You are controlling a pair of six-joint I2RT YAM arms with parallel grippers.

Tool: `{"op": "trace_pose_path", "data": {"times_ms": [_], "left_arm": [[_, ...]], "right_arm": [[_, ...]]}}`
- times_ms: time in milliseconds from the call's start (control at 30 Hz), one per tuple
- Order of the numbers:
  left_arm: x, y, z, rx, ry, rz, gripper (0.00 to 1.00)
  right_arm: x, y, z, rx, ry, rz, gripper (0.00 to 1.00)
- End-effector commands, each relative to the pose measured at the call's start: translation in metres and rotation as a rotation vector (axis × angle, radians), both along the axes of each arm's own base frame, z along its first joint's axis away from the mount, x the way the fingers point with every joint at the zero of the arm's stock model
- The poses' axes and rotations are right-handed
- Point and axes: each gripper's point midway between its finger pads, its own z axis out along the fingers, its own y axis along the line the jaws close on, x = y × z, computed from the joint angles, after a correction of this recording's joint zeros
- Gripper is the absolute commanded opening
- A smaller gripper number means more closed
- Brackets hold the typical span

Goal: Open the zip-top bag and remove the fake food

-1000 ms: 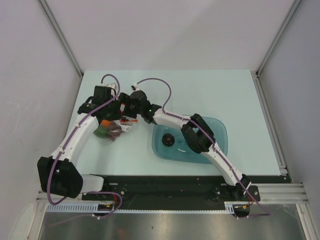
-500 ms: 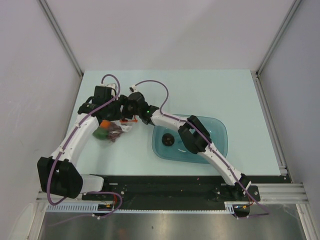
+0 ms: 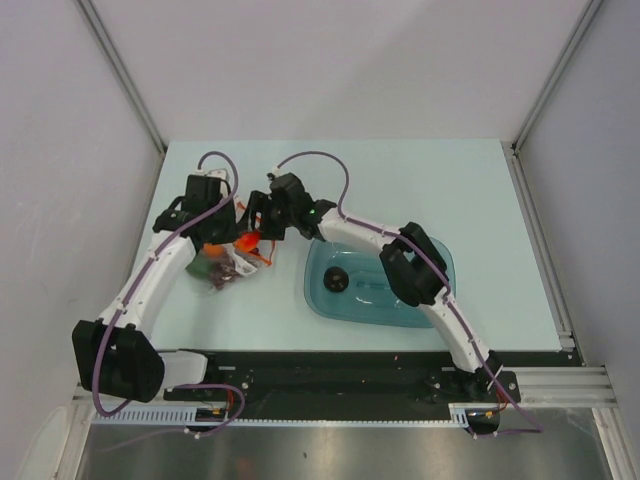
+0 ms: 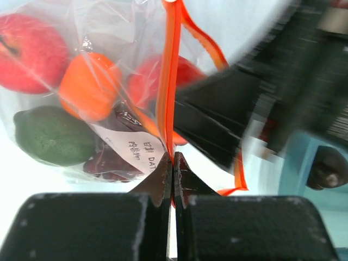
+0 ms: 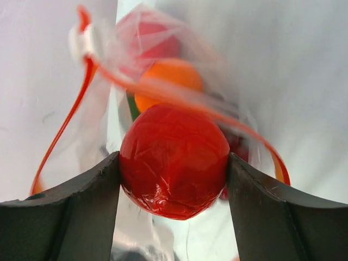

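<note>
The zip-top bag (image 3: 222,268) lies at the table's left-middle, its mouth open. My left gripper (image 4: 173,159) is shut on its orange-red zip strip (image 4: 169,70). Inside the bag I see a red fruit (image 4: 27,51), an orange (image 4: 89,87), a green one (image 4: 51,136) and dark-red grapes (image 4: 109,163). My right gripper (image 5: 174,163) is shut on a second red round fruit (image 5: 174,160) at the bag's mouth, with the strip (image 5: 60,136) looping around it. This fruit also shows in the top view (image 3: 248,241), where the two grippers meet. A dark fruit (image 3: 337,281) lies in the tub.
The teal translucent tub (image 3: 430,290) stands just right of the bag, under my right forearm. Grey walls close in the table on three sides. My left arm (image 3: 160,275) runs along the bag's left side.
My right wrist has shifted to the right and turned, and the red fruit now shows between its fingers at the bag's mouth. The bag has shifted slightly. My left gripper holds the strip as before.
</note>
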Motion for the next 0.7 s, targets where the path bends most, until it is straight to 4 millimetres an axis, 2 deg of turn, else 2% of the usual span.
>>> {"op": "trace_pose_path", "data": {"times_ms": [0,33,67,100,133,167,200,233,267,300,400,467,500,533,600,667], "left_arm": [[0.005,0.016,0.006,0.056,-0.059,0.019,0.00],[0.005,0.018,0.005,0.062,-0.056,0.026,0.00],[0.007,0.020,0.005,0.061,-0.055,0.029,0.00],[0.007,0.021,0.005,0.063,-0.053,0.032,0.00],[0.009,0.023,0.005,0.069,-0.052,0.035,0.00],[0.009,0.025,0.006,0.080,-0.056,0.040,0.00],[0.009,0.028,0.007,0.087,-0.060,0.046,0.00],[0.009,0.031,0.008,0.098,-0.061,0.052,0.01],[0.009,0.035,0.008,0.109,-0.062,0.057,0.00],[0.007,0.038,0.006,0.118,-0.055,0.064,0.01],[0.004,0.046,0.006,0.128,-0.054,0.076,0.00],[0.003,0.044,0.009,0.118,-0.065,0.060,0.00],[0.004,0.043,0.010,0.114,-0.072,0.053,0.00],[0.003,0.042,0.011,0.109,-0.073,0.047,0.00],[0.003,0.039,0.012,0.095,-0.075,0.037,0.00],[0.003,0.036,0.010,0.084,-0.071,0.031,0.00]], "right_arm": [[-0.023,-0.026,0.045,-0.026,-0.078,0.141,0.00],[-0.028,-0.030,0.054,-0.017,-0.079,0.155,0.00],[-0.035,-0.036,0.047,-0.022,-0.044,0.184,0.00],[-0.039,-0.041,0.049,-0.029,-0.051,0.208,0.00],[-0.043,-0.047,0.060,-0.032,-0.065,0.218,0.00],[-0.043,-0.059,0.060,-0.067,-0.064,0.203,0.00],[-0.048,-0.071,0.050,-0.103,-0.066,0.214,0.00],[-0.047,-0.081,0.051,-0.112,-0.070,0.211,0.00],[-0.049,-0.093,0.071,-0.110,-0.100,0.202,0.00],[-0.045,-0.112,0.061,-0.152,-0.087,0.178,0.00],[-0.041,-0.158,0.077,-0.227,-0.142,0.147,0.00],[-0.047,-0.188,0.064,-0.316,-0.145,0.145,0.00],[-0.050,-0.201,0.077,-0.321,-0.170,0.127,0.01],[-0.055,-0.222,0.061,-0.382,-0.144,0.131,0.02],[-0.060,-0.242,0.061,-0.444,-0.166,0.116,0.03],[-0.066,-0.264,0.045,-0.533,-0.157,0.110,0.06]]}}
